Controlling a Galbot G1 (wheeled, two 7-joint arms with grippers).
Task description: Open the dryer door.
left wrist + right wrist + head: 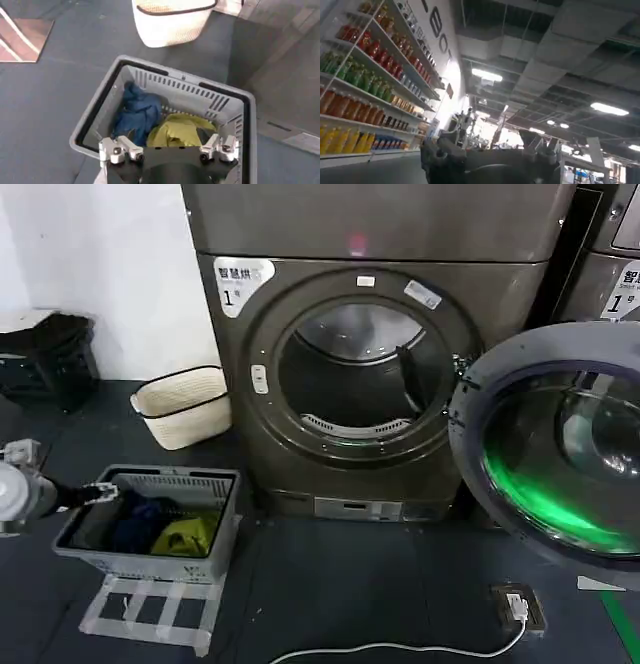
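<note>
Dryer door (pixel 560 446): swung fully open to the right of the drum opening, grey inner face and dark glass seen, a green glow reflected in the glass — well apart from the left end effector.
Drum opening (pixel 362 374): exposed, round, dark inside.
Left end effector (pixel 170 151): held over the near rim of the grey basket, fingers spread wide, nothing between them.
Basket (pixel 100 110): directly below the left end effector — blue and yellow-green clothes seen inside.
Cream woven basket: on the floor beyond the basket.
Right end effector (pixel 495 150): pointed up toward a ceiling and shelves of bottles; finger state cannot be told.
</note>
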